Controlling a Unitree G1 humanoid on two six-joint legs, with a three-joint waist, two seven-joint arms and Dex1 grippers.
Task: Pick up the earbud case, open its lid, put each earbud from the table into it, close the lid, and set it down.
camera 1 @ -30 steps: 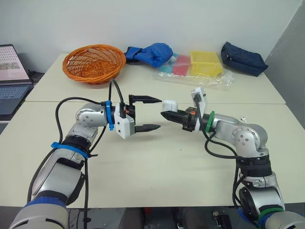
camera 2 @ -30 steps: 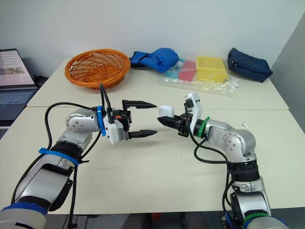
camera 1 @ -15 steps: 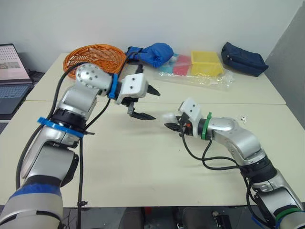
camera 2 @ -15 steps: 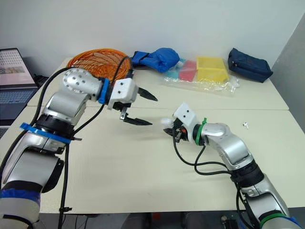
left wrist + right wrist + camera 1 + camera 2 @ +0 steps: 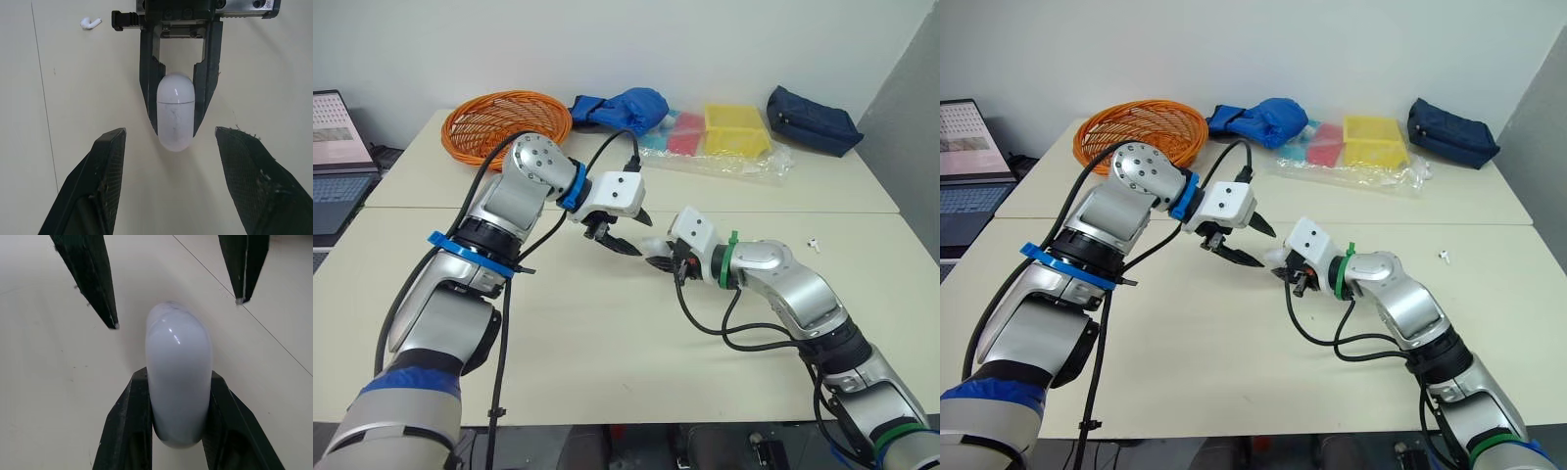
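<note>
Case (image 5: 174,115), lid shut, is pinched between the narrow fingers of the right gripper (image 5: 658,257), low over the table (image 5: 607,323); I cannot tell if it touches. The left gripper (image 5: 1264,248) stands wide, tips flanking the free end. The seam lies deep in the right grip, so the left should probably close squarely and gently on the free end, without twisting the smooth shell loose. One earbud (image 5: 814,242) lies well apart to the right. Behind are a basket (image 5: 506,127), cloth (image 5: 626,108), bag (image 5: 734,137) and pouch (image 5: 813,119), with a laptop (image 5: 333,147) at the left.
</note>
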